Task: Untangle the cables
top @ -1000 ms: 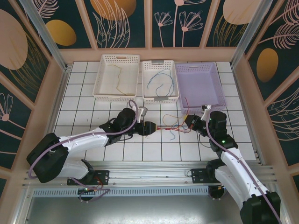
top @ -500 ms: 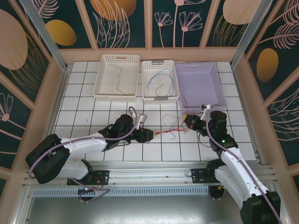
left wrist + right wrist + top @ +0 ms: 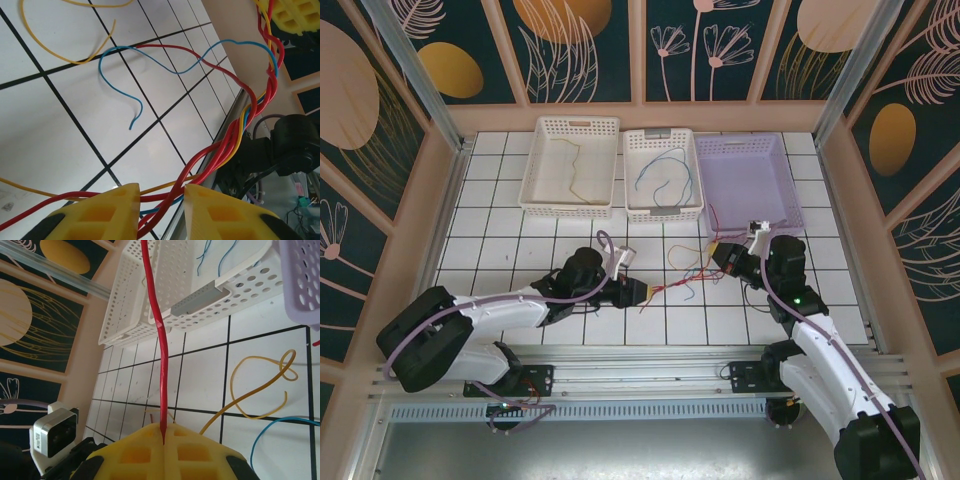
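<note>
Tiled table (image 3: pixel 500 250) carries cables (image 3: pixel 682 272); right end effector (image 3: pixel 164 432) clamps red cable (image 3: pixel 161 340).

Both the left arm (image 3: pixel 495 308) and the right arm (image 3: pixel 825 352) are wearing smooth white shells over chunky black joints. A purple cable (image 3: pixel 392 345) is snaking along each one. The fingers (image 3: pixel 102 214) are showing bright yellow plastic moulded in a waffle grid. A green light (image 3: pixel 798 297) is glowing on the right arm.

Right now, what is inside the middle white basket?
Thin blue cables lie loose on the floor of the middle white basket. Its near wall hides a strip of floor behind it, so anything lying there cannot be seen.
</note>
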{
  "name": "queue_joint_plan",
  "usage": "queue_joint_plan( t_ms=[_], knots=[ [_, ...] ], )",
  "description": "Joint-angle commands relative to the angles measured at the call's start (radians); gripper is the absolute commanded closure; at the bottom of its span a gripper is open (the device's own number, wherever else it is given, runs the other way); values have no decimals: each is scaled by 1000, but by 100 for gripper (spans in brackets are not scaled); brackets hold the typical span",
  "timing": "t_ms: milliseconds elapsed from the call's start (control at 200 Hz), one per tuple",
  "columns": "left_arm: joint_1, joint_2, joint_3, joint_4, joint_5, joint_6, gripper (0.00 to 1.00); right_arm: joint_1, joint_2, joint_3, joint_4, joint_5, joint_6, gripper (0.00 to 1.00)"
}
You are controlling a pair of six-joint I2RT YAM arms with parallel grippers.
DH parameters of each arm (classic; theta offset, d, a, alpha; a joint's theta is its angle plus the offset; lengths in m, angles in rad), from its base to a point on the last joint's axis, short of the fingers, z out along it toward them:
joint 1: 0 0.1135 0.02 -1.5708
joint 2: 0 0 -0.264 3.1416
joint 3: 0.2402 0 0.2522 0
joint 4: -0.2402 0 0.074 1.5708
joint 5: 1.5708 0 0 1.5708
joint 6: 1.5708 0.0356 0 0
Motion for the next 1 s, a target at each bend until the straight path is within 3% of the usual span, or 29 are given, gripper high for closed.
queue_joint_plan(
  t_ms=[0, 510, 851, 996],
  knots=[
    [-5, 12, -15, 71, 40, 10, 70, 5, 4, 29, 71, -47, 25, 100],
    [-10, 36, -41, 180, 148, -11, 59, 6, 9, 37, 137, -75, 56, 100],
    [-12, 63, -38, 197, 161, 11, 74, 5, 21, 34, 177, -87, 79, 100],
    [-12, 83, -34, 202, 164, 21, 85, 5, 20, 30, 174, -83, 79, 100]
  ],
)
